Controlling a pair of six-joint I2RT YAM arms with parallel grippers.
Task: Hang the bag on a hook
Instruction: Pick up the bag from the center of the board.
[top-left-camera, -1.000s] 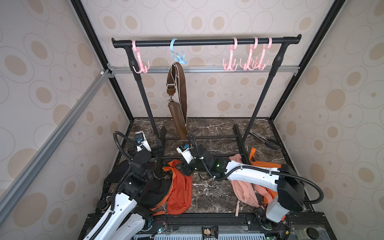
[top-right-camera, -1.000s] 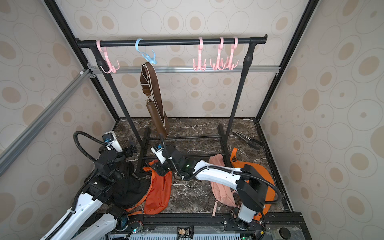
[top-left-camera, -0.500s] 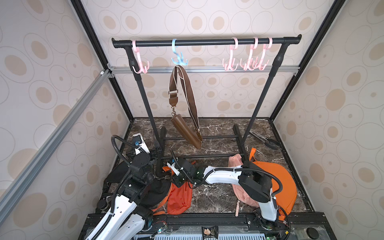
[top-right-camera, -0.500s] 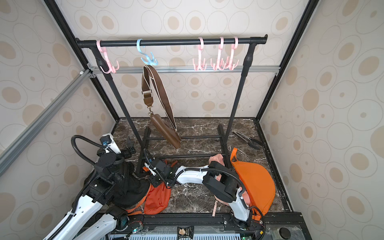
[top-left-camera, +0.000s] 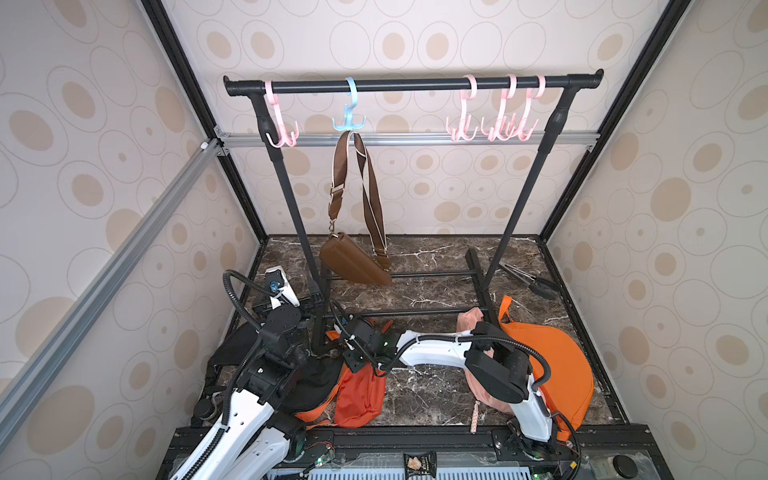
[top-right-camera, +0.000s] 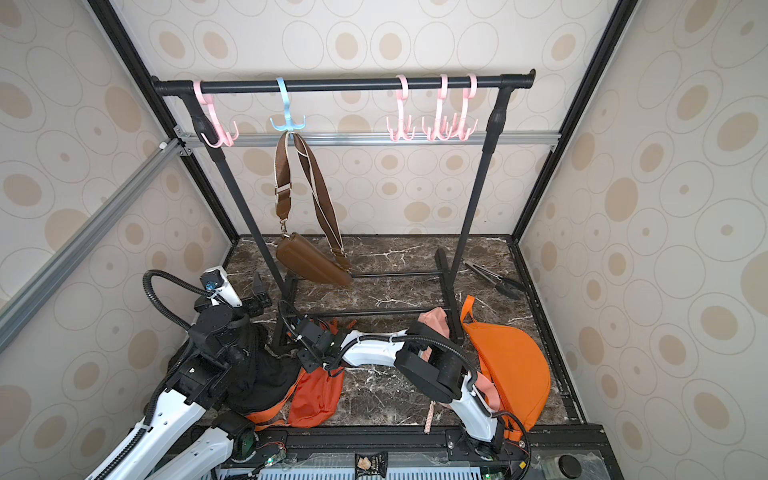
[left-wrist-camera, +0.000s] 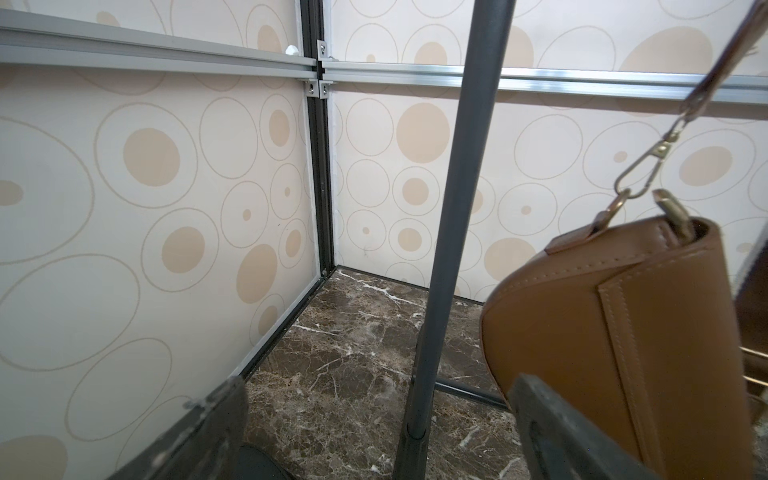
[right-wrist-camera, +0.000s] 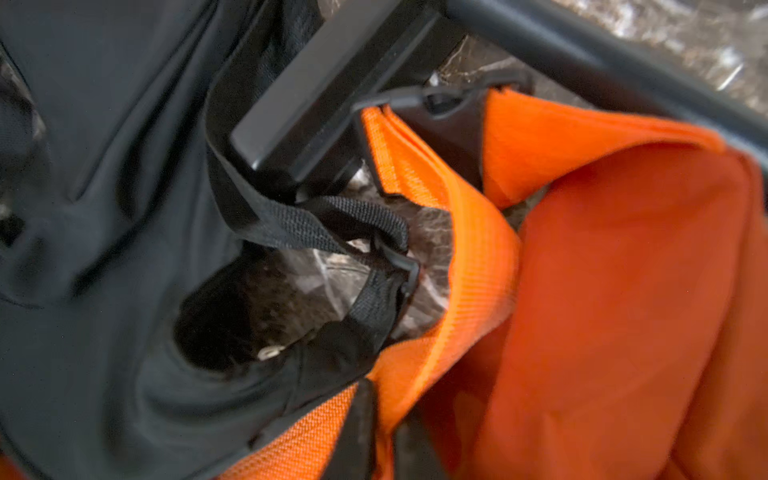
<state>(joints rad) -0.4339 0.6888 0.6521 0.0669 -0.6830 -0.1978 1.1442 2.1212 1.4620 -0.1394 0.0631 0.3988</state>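
The right end effector (right-wrist-camera: 386, 428) is pressed together on the orange webbing strap (right-wrist-camera: 478, 266) of the orange fabric bag (top-left-camera: 359, 397). That bag lies on the brown marble counter (top-left-camera: 428, 257), against the black clothes rack's flat foot (right-wrist-camera: 332, 87). A black fabric bag (top-left-camera: 320, 376) overlaps it, and a black strap (right-wrist-camera: 332, 224) crosses the orange one. The left end effector (left-wrist-camera: 378, 386) is spread wide, with the rack's upright pole (left-wrist-camera: 449, 208) directly ahead. A brown leather bag (top-left-camera: 353, 264) hangs from the blue plastic hook (top-left-camera: 349, 118), with pink plastic hooks (top-left-camera: 461, 129) alongside. A half-moon orange bag (top-left-camera: 565, 374) and black tongs (top-left-camera: 528, 278) lie to the right.
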